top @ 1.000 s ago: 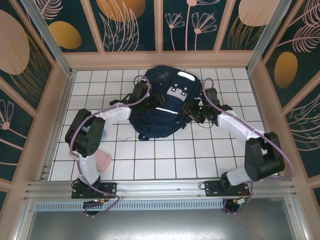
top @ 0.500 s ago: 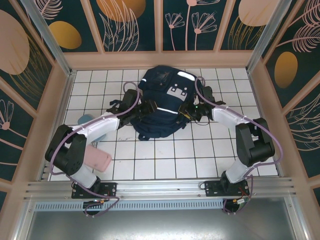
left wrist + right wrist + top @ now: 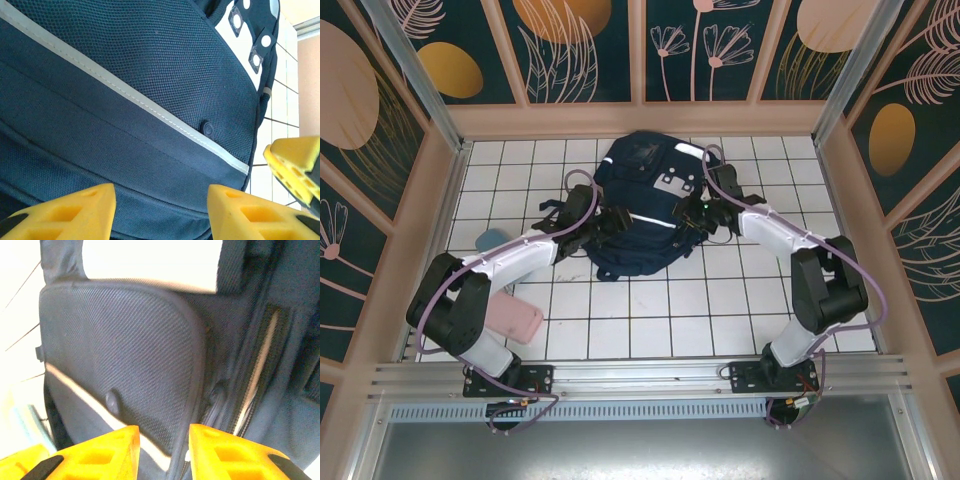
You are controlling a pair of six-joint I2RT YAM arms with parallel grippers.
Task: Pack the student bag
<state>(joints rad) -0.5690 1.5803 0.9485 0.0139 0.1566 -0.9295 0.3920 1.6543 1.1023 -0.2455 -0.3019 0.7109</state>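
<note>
The student bag (image 3: 642, 205) lies flat on the white tiled floor, navy with a thin white diagonal stripe (image 3: 125, 92) and grey patches near its top. My left gripper (image 3: 611, 222) hovers at the bag's left side, jaws part open, and navy fabric (image 3: 150, 165) spans the gap between its yellow fingers (image 3: 75, 212). My right gripper (image 3: 693, 214) is at the bag's right side, open, its yellow fingers (image 3: 107, 452) straddling the edge seam of the mesh front pocket (image 3: 120, 355). The right gripper's yellow fingertip (image 3: 295, 165) shows at the left wrist view's right edge.
A pink flat case (image 3: 516, 319) lies on the tiles beside the left arm's base. A small light-blue object (image 3: 492, 238) sits left of the left forearm. Wooden walls (image 3: 640, 118) enclose the floor on three sides.
The left arm shifted slightly down and left, staying at the bag's left side. The right gripper shifted up and left along the bag's right edge.
</note>
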